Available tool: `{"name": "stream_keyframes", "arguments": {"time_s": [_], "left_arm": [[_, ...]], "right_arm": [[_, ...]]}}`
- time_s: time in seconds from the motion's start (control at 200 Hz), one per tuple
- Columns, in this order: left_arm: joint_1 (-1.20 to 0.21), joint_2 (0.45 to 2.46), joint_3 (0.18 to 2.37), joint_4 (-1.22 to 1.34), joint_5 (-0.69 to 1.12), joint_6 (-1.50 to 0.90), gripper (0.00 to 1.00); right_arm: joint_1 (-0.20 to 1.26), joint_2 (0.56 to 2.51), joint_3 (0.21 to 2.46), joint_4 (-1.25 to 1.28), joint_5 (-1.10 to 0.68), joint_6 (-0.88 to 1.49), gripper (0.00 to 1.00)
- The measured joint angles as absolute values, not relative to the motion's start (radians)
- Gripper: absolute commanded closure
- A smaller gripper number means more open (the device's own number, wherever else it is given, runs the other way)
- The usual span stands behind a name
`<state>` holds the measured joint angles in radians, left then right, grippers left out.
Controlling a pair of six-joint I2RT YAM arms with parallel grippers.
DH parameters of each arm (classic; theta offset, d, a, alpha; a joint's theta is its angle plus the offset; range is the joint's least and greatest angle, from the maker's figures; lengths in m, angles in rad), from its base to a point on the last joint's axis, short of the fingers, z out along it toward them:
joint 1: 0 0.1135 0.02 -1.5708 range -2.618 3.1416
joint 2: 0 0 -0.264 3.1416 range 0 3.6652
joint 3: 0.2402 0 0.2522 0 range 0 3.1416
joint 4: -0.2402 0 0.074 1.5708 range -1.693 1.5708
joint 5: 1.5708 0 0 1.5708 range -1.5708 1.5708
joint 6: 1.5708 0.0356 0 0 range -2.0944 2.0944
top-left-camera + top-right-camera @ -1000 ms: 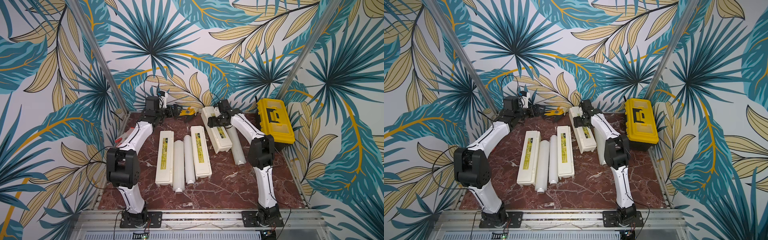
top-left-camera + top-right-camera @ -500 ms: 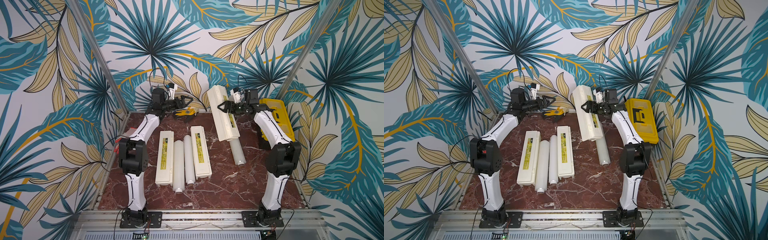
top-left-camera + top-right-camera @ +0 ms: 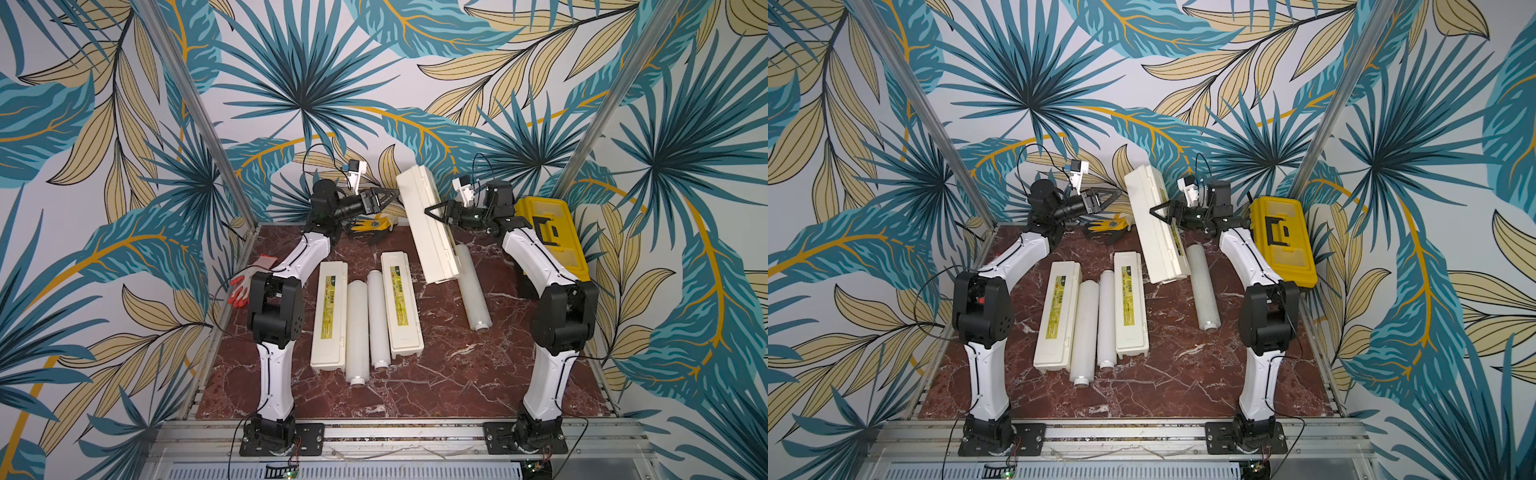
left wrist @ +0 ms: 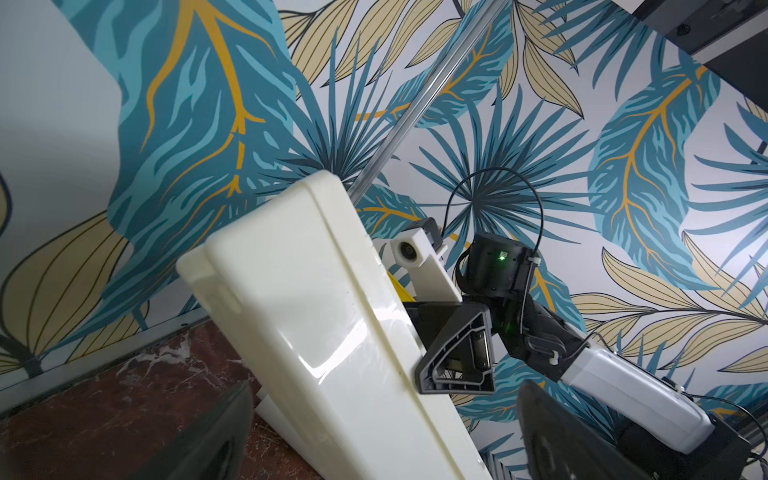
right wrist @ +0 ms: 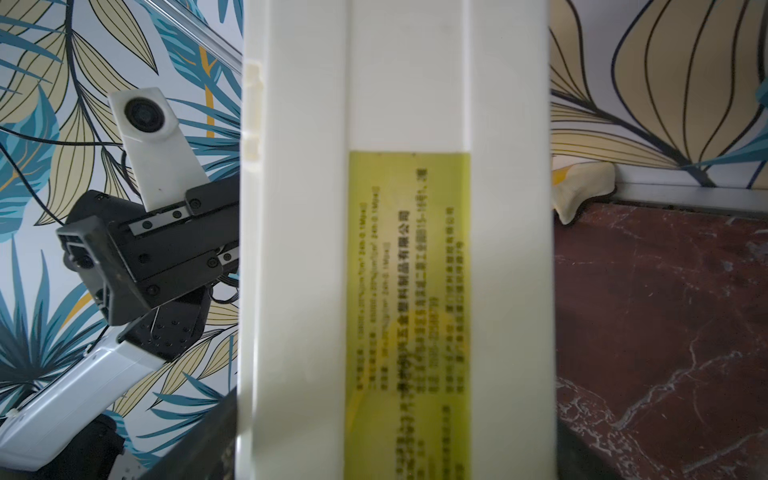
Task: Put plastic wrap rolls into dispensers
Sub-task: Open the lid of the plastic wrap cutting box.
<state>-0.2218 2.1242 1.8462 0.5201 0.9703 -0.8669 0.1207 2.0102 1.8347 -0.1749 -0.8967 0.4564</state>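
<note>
Marble tabletop (image 3: 457, 353): right hand (image 3: 432, 212) grips tilted dispenser (image 3: 424, 224) (left hand (image 3: 392, 197) open).

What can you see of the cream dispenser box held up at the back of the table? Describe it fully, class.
The raised dispenser is a long, narrow cream-white box of glossy plastic with rounded corners, a lengthwise seam and a yellow-green printed label strip. It stands steeply tilted, upper end toward the back wall, lower end near a roll. The right claw clamps it across its width; the open left claw points at it from close by.
</note>
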Motion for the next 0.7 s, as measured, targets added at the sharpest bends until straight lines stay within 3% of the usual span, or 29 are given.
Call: {"name": "stream_keyframes", "arguments": {"time_s": [0.391, 0.701], "left_arm": [[-0.240, 2.210, 1.846, 0.561, 0.978, -0.910, 0.00], [-0.272, 2.205, 1.845, 0.582, 0.995, -0.905, 0.01]], "right_arm": [[0.136, 1.929, 1.740, -0.004, -0.944, 0.553, 0.35], [0.169, 1.919, 1.735, -0.030, -0.952, 0.537, 0.36]]}}
